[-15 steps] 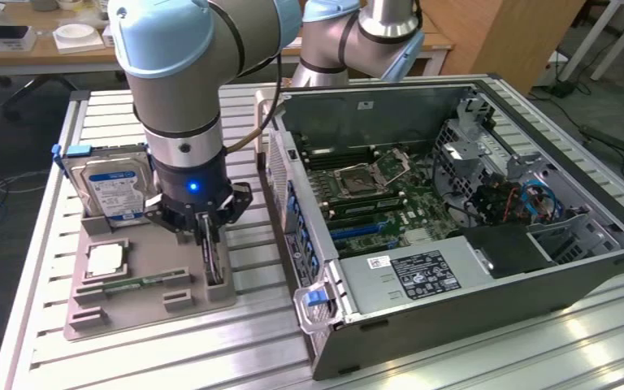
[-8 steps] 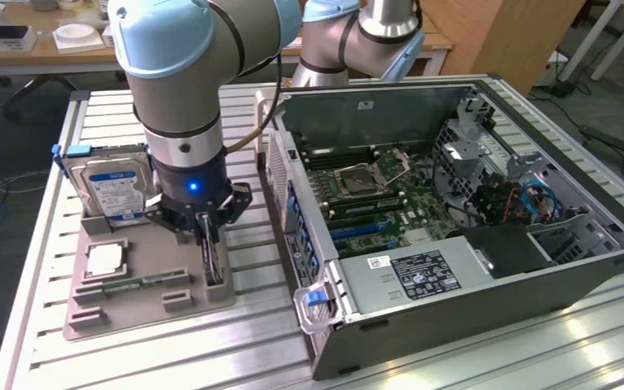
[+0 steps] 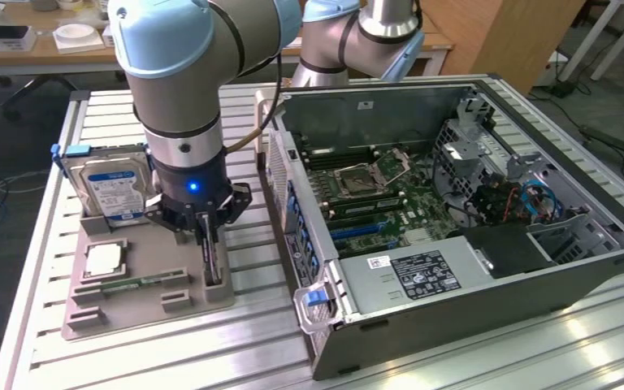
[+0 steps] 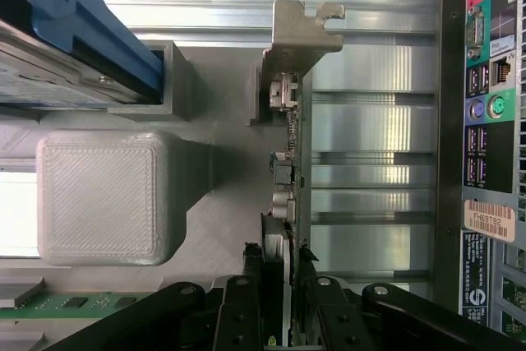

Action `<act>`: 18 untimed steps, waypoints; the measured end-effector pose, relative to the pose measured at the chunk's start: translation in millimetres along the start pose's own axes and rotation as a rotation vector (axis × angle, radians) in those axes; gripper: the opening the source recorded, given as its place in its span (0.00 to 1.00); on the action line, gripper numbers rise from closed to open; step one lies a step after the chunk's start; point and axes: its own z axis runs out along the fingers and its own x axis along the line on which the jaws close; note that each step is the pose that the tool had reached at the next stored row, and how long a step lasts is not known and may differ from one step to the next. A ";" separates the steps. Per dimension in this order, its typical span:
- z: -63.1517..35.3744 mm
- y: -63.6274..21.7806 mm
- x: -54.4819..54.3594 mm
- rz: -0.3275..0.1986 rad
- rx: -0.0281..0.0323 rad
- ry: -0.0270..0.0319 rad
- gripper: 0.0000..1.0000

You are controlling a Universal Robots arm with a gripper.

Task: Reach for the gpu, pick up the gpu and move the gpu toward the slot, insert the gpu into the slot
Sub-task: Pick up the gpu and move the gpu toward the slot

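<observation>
The gpu [image 3: 214,262] is a thin dark card standing on edge in the grey holder [image 3: 182,307] on the exterior view's left. My gripper [image 3: 205,237] has come down over it from above, with a finger on each side. In the wrist view the gpu [image 4: 294,162] runs edge-on, its silvery bracket [image 4: 297,32] at the far end, and my gripper [image 4: 279,285] is shut on the near end, black fingers [image 4: 251,285] pressed against both faces. The blue slot [image 3: 356,231] lies on the green motherboard inside the open computer case [image 3: 453,276].
The holder also carries a blue-labelled hard drive [image 3: 111,191], a square silver processor [image 3: 104,260] and a green memory stick [image 3: 139,284]. The case's perforated rear wall [image 3: 285,187] stands close beside the gripper; its port panel [image 4: 489,113] shows in the wrist view.
</observation>
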 end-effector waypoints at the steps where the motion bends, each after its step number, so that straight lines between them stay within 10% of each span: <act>1: 0.0 0.0 0.0 0.000 0.0000 0.0000 0.26; 18: -5.2 0.3 0.0 0.000 0.0000 0.0000 0.26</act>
